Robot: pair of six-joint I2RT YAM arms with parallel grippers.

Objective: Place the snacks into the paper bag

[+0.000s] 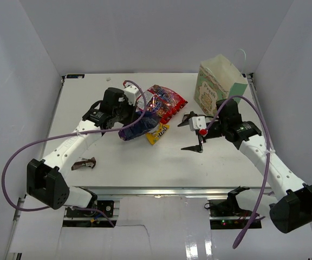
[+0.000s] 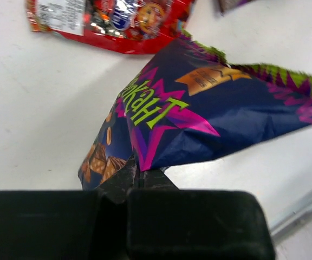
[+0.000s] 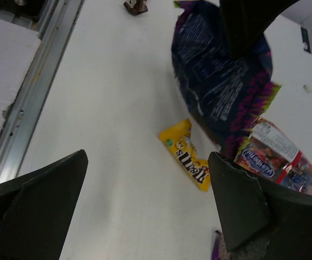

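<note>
My left gripper (image 1: 130, 115) is shut on one end of the purple-blue glossy bag (image 1: 138, 128), which hangs tilted just over the table; the left wrist view shows the closed jaws pinching its edge (image 2: 199, 108). The red candy bag (image 1: 167, 102) lies just behind it. One yellow packet (image 1: 157, 133) lies flat beside the purple bag and shows between my open right fingers (image 3: 186, 154). My right gripper (image 1: 193, 134) is open and empty, right of the packet. The dark brown wrapper (image 1: 84, 162) lies near the front left. The paper bag (image 1: 216, 85) stands upright at the back right.
White walls enclose the table on three sides. The metal front rail (image 3: 31, 92) runs along the near edge. The left arm's purple cable (image 1: 64, 138) loops over the left half of the table. The right arm's cable arcs beside the paper bag.
</note>
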